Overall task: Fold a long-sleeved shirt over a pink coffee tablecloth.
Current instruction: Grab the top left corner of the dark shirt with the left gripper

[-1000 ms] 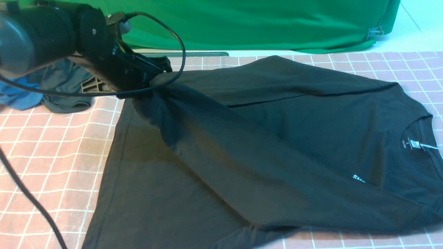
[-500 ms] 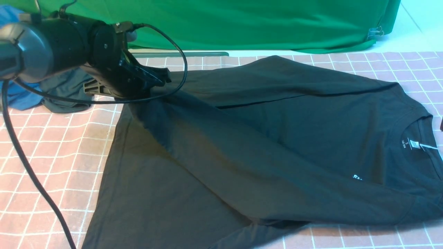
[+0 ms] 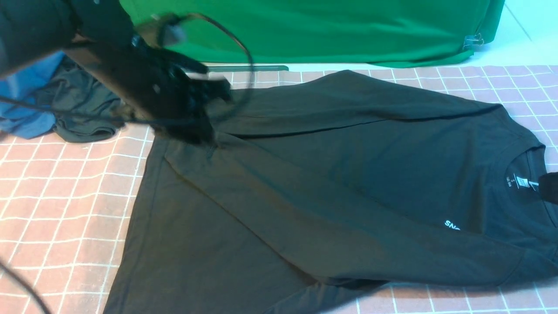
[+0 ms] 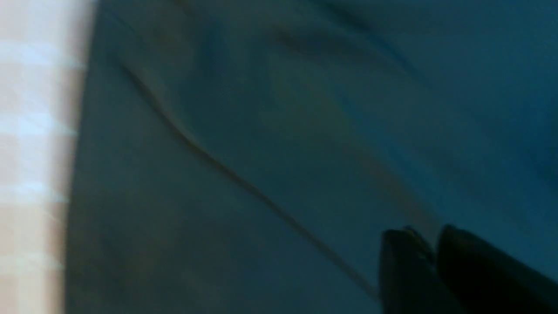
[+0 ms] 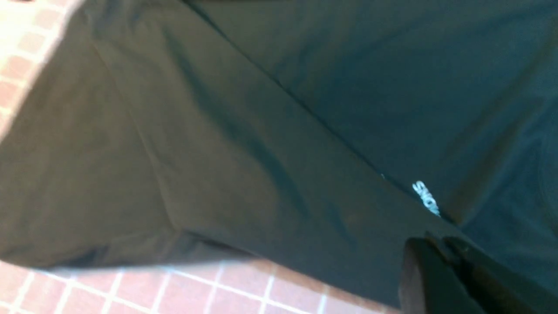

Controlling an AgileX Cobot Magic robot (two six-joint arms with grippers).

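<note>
The long-sleeved shirt lies flat on the pink tablecloth, chest side up. Its long way runs from side to side in front of me. The collar points to my right and the hem points to my left. One sleeve lies across the body of the shirt. It starts at the near shoulder on my right and slants away toward the far left corner. Next to it, a few white letters peek out on the chest.

My left gripper is over the far left corner of the shirt, where the sleeve ends. Its two fingers sit close together, well above the black cloth. I cannot tell if a bit of cloth is pinched between them. The front view shows this arm only as a dark blur.

My right gripper is at the collar end, on my right. Its fingers are pressed together and hold nothing.

The tablecloth has thin white lines that make squares. It covers the whole table. A big green cloth hangs behind the table, with a metal clip on its right end. Far to my left lie a blue garment and a small dark bundle, touching each other.
</note>
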